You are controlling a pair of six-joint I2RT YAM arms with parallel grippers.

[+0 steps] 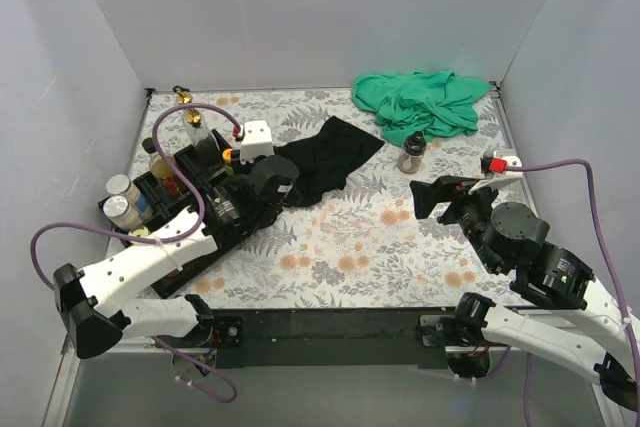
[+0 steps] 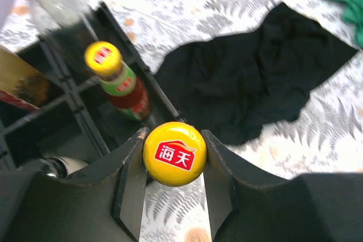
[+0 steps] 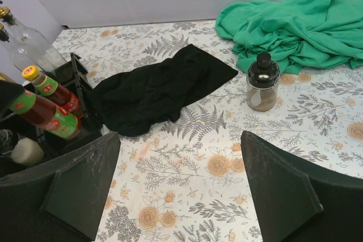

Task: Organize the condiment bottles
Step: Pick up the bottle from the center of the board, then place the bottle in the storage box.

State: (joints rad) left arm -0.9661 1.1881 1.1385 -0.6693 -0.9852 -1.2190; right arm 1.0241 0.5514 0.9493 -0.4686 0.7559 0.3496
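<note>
Far left, two lidded shakers [image 1: 122, 199] stand in the tray [image 2: 122, 32], and behind them the clear bottles [image 1: 195, 132] rise tall at its far corner. My left gripper [image 2: 174, 135] is pinched on the yellow cap [image 2: 174, 154] of a red sauce bottle [image 3: 42, 116], one finger pressed to each side, at the tray's right edge. From my wrist the cap hides the body, so I cannot tell whether the base is seated in a compartment or hanging over one. I judge it to be glass and fairly full, so most of the weight hangs below my grip. The cap is smooth and round, so it could twist or slide between flat fingers. A hold lower down, on the neck under the cap's rim, would be surer, and I should set it down gently, not drop it. Its twin [image 2: 120, 80] stands just beyond it in the tray, close enough to knock. Right of the tray the black cloth [image 1: 325, 157] lies crumpled, soft and no obstacle. Further right a small jar [image 3: 262, 83] with a black lid stands alone on the table, just near of the green cloth [image 3: 295, 24]. It looks short, light and breakable, and I would take it round the body, since the lid narrows to a knob. My right gripper [image 3: 181, 157] is spread wide and holds nothing, near of the jar and facing it.
</note>
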